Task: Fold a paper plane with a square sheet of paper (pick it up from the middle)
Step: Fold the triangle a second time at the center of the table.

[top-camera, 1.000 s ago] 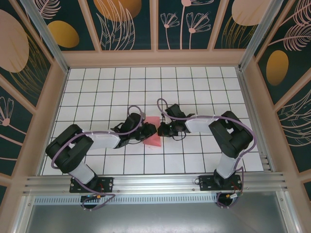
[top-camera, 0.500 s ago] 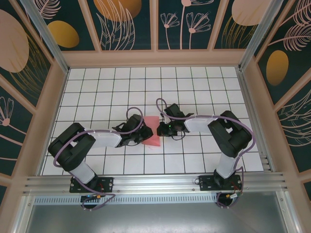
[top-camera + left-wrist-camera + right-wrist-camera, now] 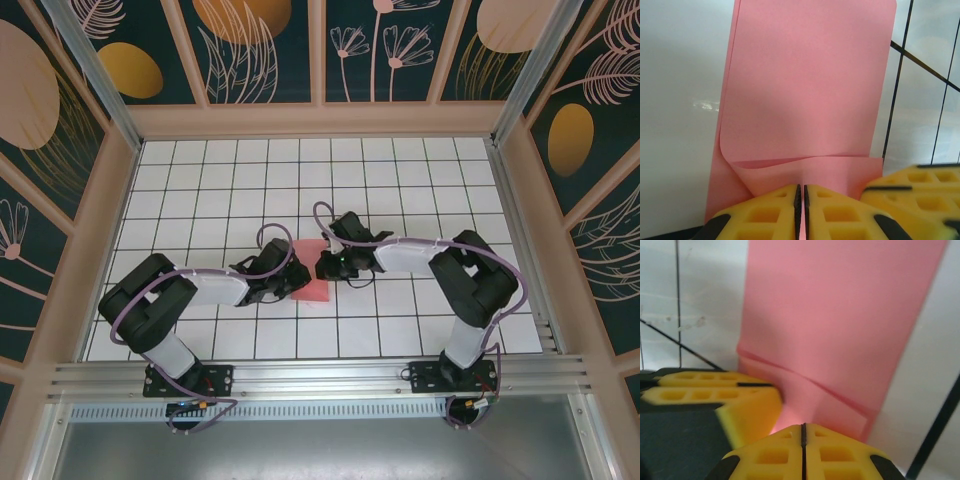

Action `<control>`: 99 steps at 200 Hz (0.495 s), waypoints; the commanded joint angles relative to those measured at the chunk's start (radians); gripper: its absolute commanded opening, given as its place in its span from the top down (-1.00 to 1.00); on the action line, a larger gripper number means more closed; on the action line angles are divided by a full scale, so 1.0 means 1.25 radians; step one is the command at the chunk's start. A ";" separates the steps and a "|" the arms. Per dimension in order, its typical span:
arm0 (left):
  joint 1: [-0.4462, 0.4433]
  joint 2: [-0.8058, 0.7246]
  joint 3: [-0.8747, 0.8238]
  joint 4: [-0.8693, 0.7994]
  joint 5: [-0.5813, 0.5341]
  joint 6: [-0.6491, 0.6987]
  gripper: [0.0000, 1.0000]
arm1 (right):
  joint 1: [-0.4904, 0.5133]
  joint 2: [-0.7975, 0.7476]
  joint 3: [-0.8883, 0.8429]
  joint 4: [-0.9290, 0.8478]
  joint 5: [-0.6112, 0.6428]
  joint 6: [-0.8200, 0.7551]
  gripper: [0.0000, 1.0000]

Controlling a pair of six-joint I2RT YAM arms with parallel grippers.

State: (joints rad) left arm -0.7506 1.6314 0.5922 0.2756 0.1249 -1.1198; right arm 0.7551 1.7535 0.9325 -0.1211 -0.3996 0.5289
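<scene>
Once converged over square sheet of paper [image 3: 316,288], fold: underway.
Left pincer [image 3: 801,194]: clamped sheet.
Right pincer [image 3: 803,431]: closed.

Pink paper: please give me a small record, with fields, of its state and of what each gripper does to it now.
paper: pink paper, folded over, two layers showing
place: on the white grid table, between both grippers
near edge: a flap curls up off the lower layer
left gripper: shut on the paper's edge
right gripper: shut, tips at the paper's creased edge
stage: no plane shape yet
</scene>
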 commanded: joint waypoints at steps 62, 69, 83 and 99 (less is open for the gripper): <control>0.007 0.025 -0.033 -0.044 -0.020 -0.012 0.79 | 0.057 -0.078 -0.048 -0.073 0.007 0.007 0.86; 0.007 0.025 -0.033 -0.044 -0.020 -0.012 0.79 | 0.061 -0.075 -0.047 -0.076 0.007 0.006 0.86; 0.007 0.025 -0.033 -0.044 -0.019 -0.012 0.79 | 0.065 -0.065 -0.048 -0.079 0.007 0.005 0.86; 0.006 0.024 -0.035 -0.044 -0.019 -0.013 0.79 | 0.066 -0.054 -0.051 -0.081 0.011 0.006 0.86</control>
State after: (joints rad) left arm -0.7506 1.6318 0.5812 0.2951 0.1242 -1.1286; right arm 0.8314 1.6871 0.8848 -0.1909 -0.3927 0.5327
